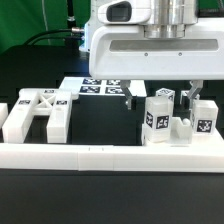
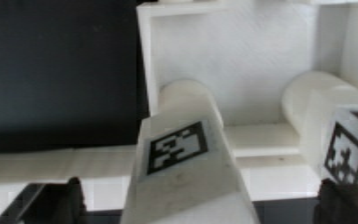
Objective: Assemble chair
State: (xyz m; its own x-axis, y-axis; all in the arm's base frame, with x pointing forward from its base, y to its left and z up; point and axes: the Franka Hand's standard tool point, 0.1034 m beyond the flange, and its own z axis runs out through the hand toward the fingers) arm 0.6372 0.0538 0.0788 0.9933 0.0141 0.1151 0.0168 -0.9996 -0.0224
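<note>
The chair (image 1: 198, 118) lies as loose parts on the black counter (image 1: 105, 125), against the long white rail (image 1: 110, 157): we see an open two-legged frame at the exterior view's left, tagged legs (image 1: 160, 118) at its right. The tool (image 1: 160, 97) hangs wide open astride one leg, gripping nothing.

The arm (image 1: 150, 35) reached straight down from above, its wrist vertical. Its gripper (image 1: 160, 97) had the jaws spread wide, both dark fingers (image 1: 128, 97) pointing downward.
</note>
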